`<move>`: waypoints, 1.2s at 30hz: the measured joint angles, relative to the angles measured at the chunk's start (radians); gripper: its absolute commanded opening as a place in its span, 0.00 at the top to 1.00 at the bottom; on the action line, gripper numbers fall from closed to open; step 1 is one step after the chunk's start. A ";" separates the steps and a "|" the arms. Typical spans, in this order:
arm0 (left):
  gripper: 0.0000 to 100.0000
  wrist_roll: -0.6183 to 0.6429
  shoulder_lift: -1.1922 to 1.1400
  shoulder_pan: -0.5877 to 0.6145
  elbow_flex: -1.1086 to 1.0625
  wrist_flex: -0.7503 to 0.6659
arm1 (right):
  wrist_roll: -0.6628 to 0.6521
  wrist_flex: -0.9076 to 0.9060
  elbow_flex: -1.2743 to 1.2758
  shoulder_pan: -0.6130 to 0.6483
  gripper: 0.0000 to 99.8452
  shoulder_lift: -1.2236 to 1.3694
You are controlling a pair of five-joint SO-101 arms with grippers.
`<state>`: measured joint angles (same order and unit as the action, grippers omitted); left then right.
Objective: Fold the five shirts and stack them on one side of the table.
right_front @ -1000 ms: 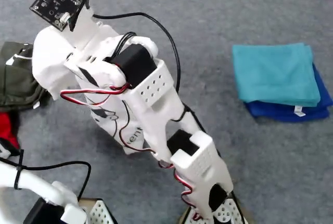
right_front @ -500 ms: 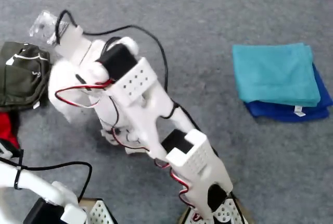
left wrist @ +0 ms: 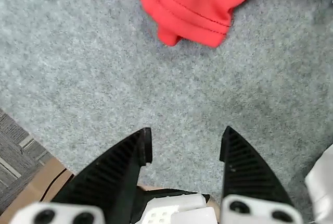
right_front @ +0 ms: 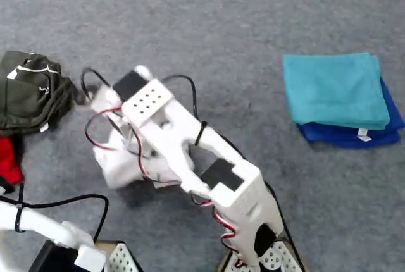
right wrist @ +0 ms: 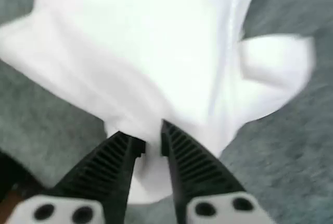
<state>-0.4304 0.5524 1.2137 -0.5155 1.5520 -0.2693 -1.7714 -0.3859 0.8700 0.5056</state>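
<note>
The right gripper (right wrist: 152,139) has its fingers nearly together, pinching a fold of the white shirt (right wrist: 156,52), which bunches just beyond the tips. It looks light and limp, apt to slip; a hem or shoulder seam would likely give the surer hold. The left gripper (left wrist: 184,143) stands part open and empty, the red shirt (left wrist: 200,0) ahead of its tips. Far off, a teal shirt (right_front: 335,88) lies folded on a blue shirt (right_front: 354,134).
</note>
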 measured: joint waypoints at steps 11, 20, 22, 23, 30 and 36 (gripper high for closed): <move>0.78 0.000 0.000 -0.052 0.000 0.000 | -0.092 0.000 0.132 0.071 0.80 -0.249; 0.78 -0.002 0.000 -0.137 0.000 0.000 | 0.021 0.175 -0.213 -0.089 0.80 -0.075; 0.78 -0.002 0.000 -0.150 0.000 0.000 | 0.054 0.184 -0.292 -0.083 0.80 0.032; 0.78 -0.002 0.000 -0.153 0.000 0.000 | 0.071 0.184 -0.336 -0.075 0.80 0.087; 0.78 0.000 0.000 -0.157 0.000 0.000 | 0.204 0.180 -0.700 -0.044 0.80 0.465; 0.78 0.000 0.000 -0.157 0.000 0.000 | 0.276 0.051 -1.013 -0.035 0.80 0.637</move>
<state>-0.4304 0.5524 1.0572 -0.5155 1.5520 0.0069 -1.7208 -1.3986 0.8347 1.1423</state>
